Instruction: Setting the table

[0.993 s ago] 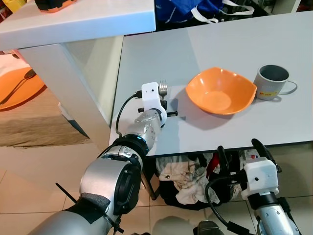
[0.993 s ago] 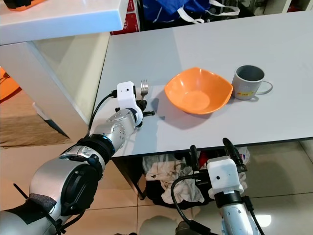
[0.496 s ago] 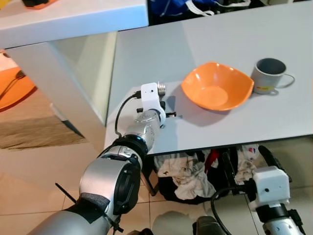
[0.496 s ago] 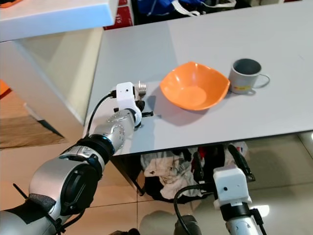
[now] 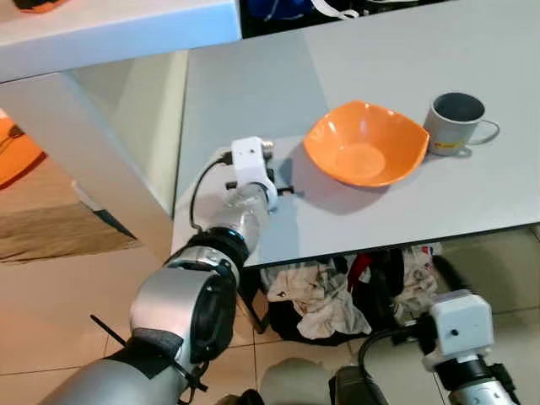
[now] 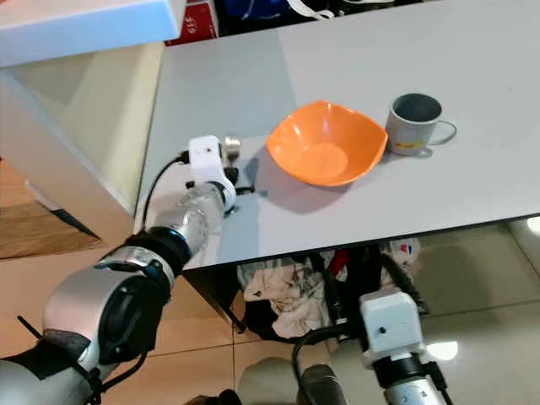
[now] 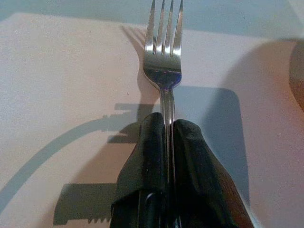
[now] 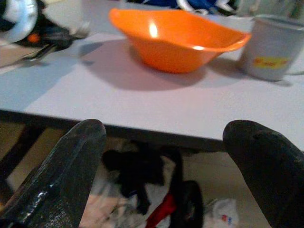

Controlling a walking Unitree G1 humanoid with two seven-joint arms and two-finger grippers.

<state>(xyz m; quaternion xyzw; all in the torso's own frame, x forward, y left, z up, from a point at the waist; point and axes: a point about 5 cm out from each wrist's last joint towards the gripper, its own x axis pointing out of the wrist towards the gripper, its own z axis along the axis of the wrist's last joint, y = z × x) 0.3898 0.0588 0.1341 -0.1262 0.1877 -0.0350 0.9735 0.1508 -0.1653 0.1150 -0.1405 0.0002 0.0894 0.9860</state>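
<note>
Fork in left hand (pinched)

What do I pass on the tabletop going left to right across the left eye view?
Left claw shut on the fork → orange bowl → grey mug.
</note>
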